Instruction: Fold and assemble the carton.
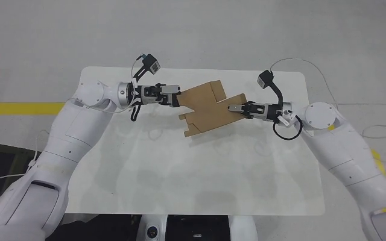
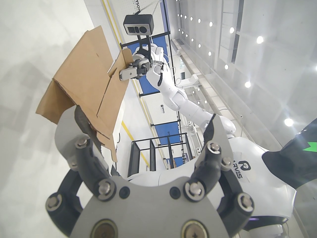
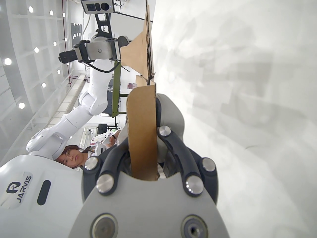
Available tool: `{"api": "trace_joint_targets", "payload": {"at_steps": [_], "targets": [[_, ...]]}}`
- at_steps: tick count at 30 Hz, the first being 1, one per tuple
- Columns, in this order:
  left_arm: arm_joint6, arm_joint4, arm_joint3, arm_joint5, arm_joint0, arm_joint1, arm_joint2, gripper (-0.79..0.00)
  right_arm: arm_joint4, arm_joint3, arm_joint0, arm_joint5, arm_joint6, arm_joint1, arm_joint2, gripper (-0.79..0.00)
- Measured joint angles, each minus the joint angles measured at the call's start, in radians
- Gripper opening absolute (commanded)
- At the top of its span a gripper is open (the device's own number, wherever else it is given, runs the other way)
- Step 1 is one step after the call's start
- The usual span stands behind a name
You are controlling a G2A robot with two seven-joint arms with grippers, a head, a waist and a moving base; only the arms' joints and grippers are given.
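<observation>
A big work hall: grey floor (image 1: 181, 30) under the white bench (image 1: 181, 181), a yellow line (image 1: 30, 108) beside it, round ceiling lights (image 2: 259, 40) above, blue boards (image 2: 167, 134) beyond.

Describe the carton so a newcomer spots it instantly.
Over the far half of the white table, near its middle. The carton is the only brown thing: partly folded cardboard, the right gripper shut on one flap, the open left gripper at the opposite edge.

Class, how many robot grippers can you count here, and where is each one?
2. The left gripper is open at one end of the carton; the right gripper is shut on its opposite end. None appears hidden.
</observation>
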Motion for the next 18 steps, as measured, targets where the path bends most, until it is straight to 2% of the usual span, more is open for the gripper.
{"api": "trace_joint_targets", "payload": {"at_steps": [18], "targets": [[-0.029, -0.01, 0.054, 0.016, -0.008, -0.027, -0.01, 0.0, -0.017, -0.028, -0.023, 0.002, 0.003, -0.022, 0.041, -0.785]]}}
